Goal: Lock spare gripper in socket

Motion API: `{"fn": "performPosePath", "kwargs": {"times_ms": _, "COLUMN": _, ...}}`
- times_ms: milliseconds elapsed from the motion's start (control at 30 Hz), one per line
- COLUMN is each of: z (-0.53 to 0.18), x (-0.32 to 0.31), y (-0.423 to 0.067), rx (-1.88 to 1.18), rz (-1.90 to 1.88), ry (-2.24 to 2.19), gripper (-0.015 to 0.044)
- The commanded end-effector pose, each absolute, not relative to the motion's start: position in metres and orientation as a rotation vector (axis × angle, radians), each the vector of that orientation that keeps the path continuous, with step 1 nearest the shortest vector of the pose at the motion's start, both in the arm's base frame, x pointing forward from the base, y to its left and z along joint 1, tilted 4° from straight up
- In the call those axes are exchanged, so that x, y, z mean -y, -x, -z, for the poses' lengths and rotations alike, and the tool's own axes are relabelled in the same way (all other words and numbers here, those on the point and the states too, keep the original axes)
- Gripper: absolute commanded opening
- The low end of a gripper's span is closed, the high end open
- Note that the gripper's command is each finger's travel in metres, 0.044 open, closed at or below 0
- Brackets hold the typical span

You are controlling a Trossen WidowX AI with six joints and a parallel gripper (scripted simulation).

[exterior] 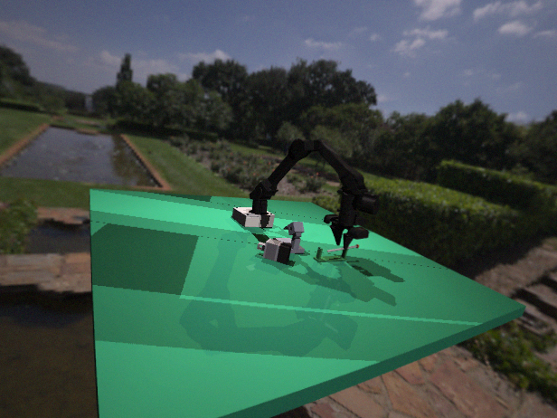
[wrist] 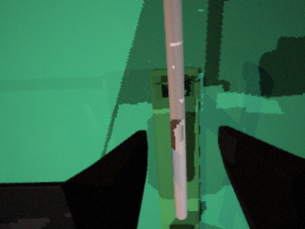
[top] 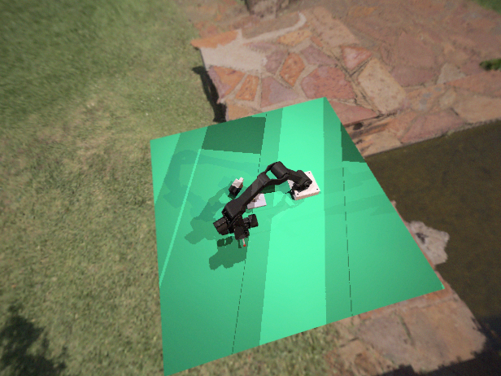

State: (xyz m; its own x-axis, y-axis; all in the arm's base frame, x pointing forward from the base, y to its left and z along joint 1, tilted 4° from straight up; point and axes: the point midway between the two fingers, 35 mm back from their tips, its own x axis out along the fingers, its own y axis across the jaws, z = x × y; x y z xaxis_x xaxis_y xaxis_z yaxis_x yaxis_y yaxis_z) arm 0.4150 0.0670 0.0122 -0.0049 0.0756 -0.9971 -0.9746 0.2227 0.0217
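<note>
Grey lock pin (wrist: 177, 124) runs lengthwise midway between the black fingers, which stand apart, touching neither side.

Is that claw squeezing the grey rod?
No, the gripper is open: both fingers stand apart from the pin, green showing between.
</note>
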Motion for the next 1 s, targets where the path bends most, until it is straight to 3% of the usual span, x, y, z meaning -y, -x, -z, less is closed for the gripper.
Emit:
{"fn": "performPosePath", "kwargs": {"times_ms": 0, "z": -0.006, "x": -0.066, "y": -0.415, "rx": -1.262, "rz": -1.088, "ry": 0.988, "gripper": 0.018}}
{"fn": "performPosePath", "kwargs": {"times_ms": 567, "z": 0.017, "x": -0.064, "y": -0.412, "rx": -1.263, "rz": -1.088, "ry": 0.988, "gripper": 0.018}}
{"fn": "performPosePath", "kwargs": {"times_ms": 767, "z": 0.017, "x": -0.064, "y": -0.412, "rx": -1.263, "rz": -1.088, "ry": 0.988, "gripper": 0.0023}}
{"fn": "performPosePath", "kwargs": {"times_ms": 967, "z": 0.017, "x": -0.064, "y": -0.411, "rx": -1.263, "rz": -1.088, "ry": 0.988, "gripper": 0.0}}
